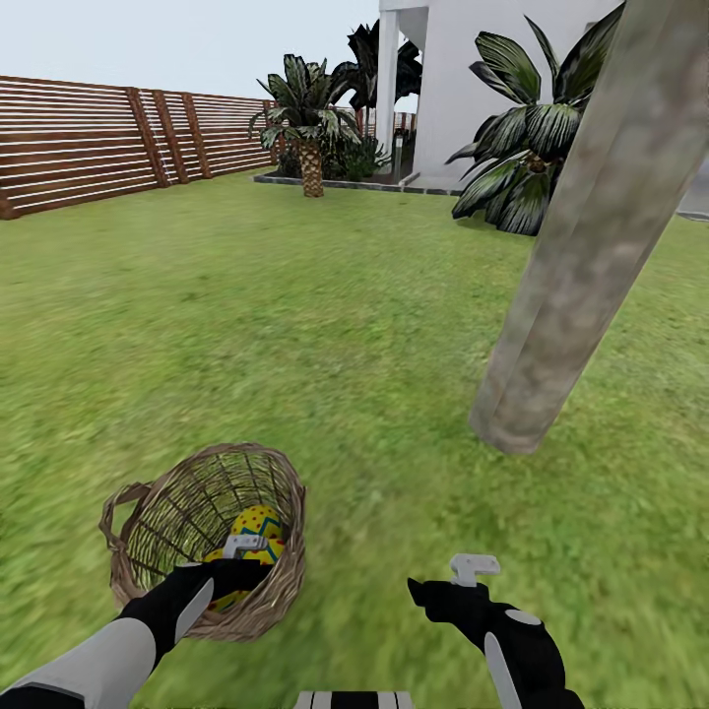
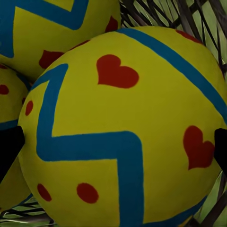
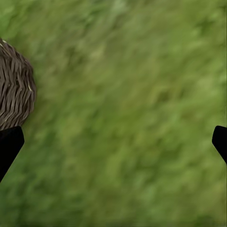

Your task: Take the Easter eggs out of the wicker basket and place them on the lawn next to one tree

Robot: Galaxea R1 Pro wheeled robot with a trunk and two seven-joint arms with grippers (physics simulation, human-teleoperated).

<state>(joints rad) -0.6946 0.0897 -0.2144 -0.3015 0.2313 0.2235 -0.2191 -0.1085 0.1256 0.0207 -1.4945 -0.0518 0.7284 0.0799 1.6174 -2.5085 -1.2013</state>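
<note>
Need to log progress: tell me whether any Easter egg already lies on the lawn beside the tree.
No: the lawn around the tree trunk is bare grass, and the Easter eggs sit in the wicker basket.

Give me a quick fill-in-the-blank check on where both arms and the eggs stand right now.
1. The left gripper reaches into the round brown wicker basket, its jaws open on either side of a yellow ____ with blue zigzag bands.
2. The right gripper hangs over the green ____, holding nothing.
3. The thick grey-brown mottled tree trunk stands on the robot's ____ side of the basket.

Missing words: egg; lawn; right
</note>
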